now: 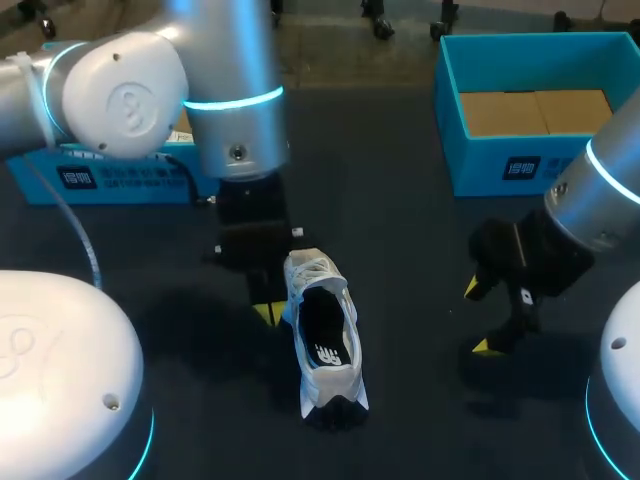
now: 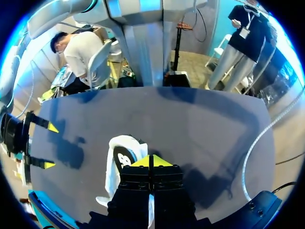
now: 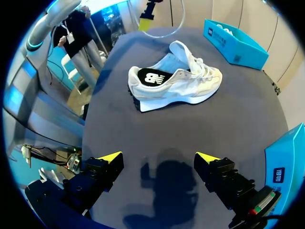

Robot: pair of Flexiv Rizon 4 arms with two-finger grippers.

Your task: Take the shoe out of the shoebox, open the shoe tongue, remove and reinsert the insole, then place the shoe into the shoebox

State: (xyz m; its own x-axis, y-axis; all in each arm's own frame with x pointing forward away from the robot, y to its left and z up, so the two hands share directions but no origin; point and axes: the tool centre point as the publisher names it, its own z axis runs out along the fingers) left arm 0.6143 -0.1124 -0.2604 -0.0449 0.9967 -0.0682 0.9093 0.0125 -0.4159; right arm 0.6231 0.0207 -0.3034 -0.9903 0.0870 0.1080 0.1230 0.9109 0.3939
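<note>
And here's the shoe (image 1: 325, 345), out of the box and standing on its sole in the middle of the dark counter (image 1: 400, 230). It's a white trainer, laces at the far end, dark heel turned towards the robot, and you can look straight down into the opening at the black insole lying inside.

The left arm comes in from its side and hangs right over the laced end, with the left claw (image 1: 265, 312) down just beside the shoe. From that arm's wrist camera the two yellow tips are pressed tight together, only a thin seam between them and nothing visible in the pinch. The shoe's opening sits just beside and below those tips.

Over on the other side, the right claw (image 1: 479, 317) sits low over the counter, well apart from the shoe. Its fingers (image 3: 109, 157) are spread wide, with bare counter and the claw's own shadow between them. Its wrist camera sees the shoe side-on out ahead, untouched.

The blue shoebox (image 1: 500, 165) stands at the far right corner of the counter, brown card showing in its bottom. A second blue box (image 1: 110, 180) lies at the far left, partly hidden behind the left arm. The shoe sits between the two claws, touching neither box.
</note>
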